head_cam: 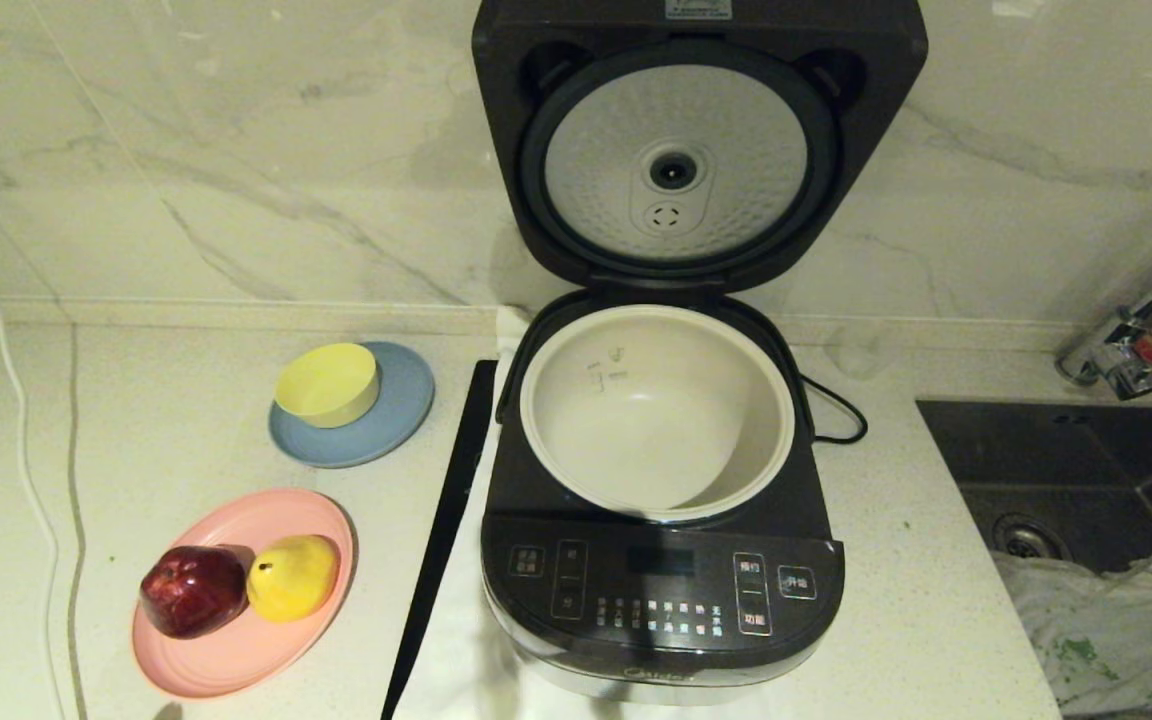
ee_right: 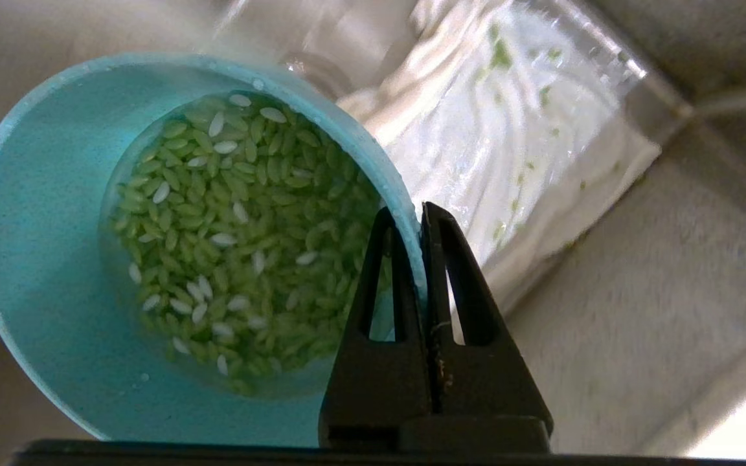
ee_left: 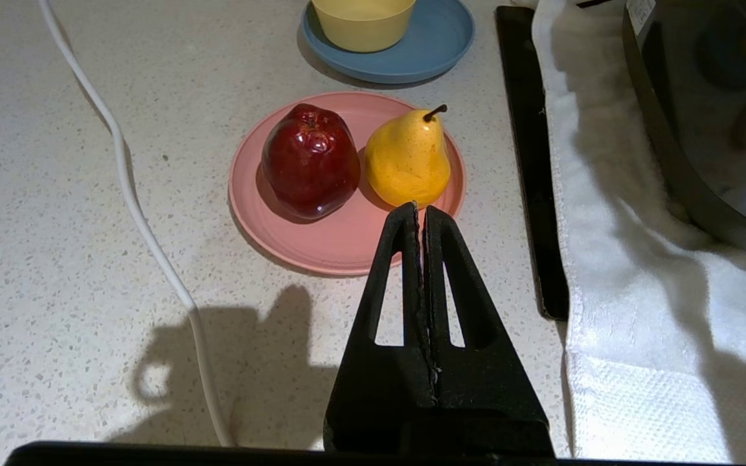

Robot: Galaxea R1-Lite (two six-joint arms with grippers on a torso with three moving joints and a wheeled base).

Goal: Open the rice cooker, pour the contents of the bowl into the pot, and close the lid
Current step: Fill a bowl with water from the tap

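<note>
The rice cooker (head_cam: 661,560) stands on the surface (head_cam: 166,420) with its lid (head_cam: 696,140) swung fully up and the cream-white pot (head_cam: 656,410) bare inside. My right claw (ee_right: 420,217) is clenched on the rim of the bowl (ee_right: 43,259), which holds green and white grains in water, over the sink (head_cam: 1066,470) at the far right edge of the head view. My left claw (ee_left: 419,210) hangs pressed shut near the pink plate (ee_left: 334,243) with an apple (ee_left: 309,160) and a pear (ee_left: 407,158).

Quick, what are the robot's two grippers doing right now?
Left gripper: shut, holding nothing, above the counter near the pink plate.
Right gripper: shut on the rim of the bowl, over the sink.
</note>
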